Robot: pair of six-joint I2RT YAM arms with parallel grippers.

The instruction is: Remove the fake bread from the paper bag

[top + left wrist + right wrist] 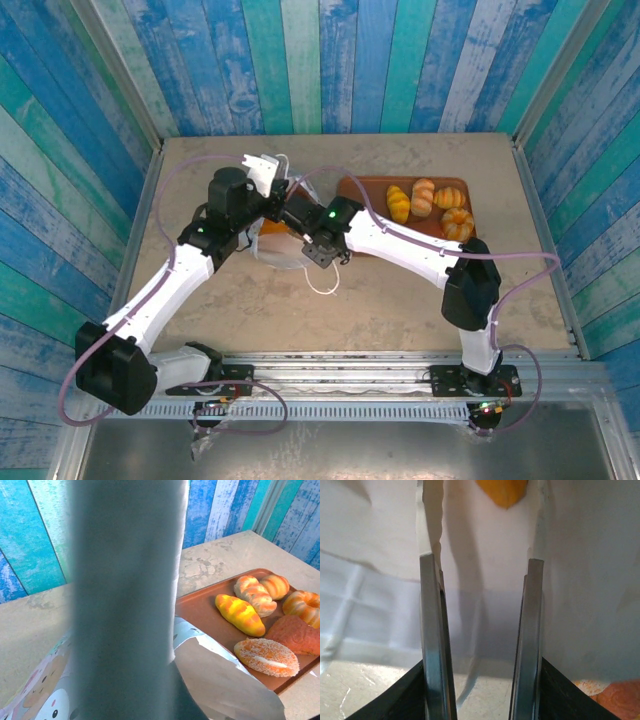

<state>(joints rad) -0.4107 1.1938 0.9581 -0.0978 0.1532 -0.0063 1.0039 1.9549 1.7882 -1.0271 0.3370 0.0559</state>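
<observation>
The right tool (480, 560) sits inside the white paper carrier bag (272, 248). Its two metal fingers (432, 630) stand fairly wide apart with nothing between them. Just ahead of them the tip of a glossy orange-yellow plastic loaf (502, 491) shows against the bag's white wall. The left tool (268, 186) is at the bag's far rim; whether it pinches the paper I cannot tell. Several plastic loaves and rolls (240, 615) lie on the flat brown tray (200, 609) beside the bag. To my eye, the right tool should reach deeper, straddle the loaf squarely, and close on bread alone, not paper.
</observation>
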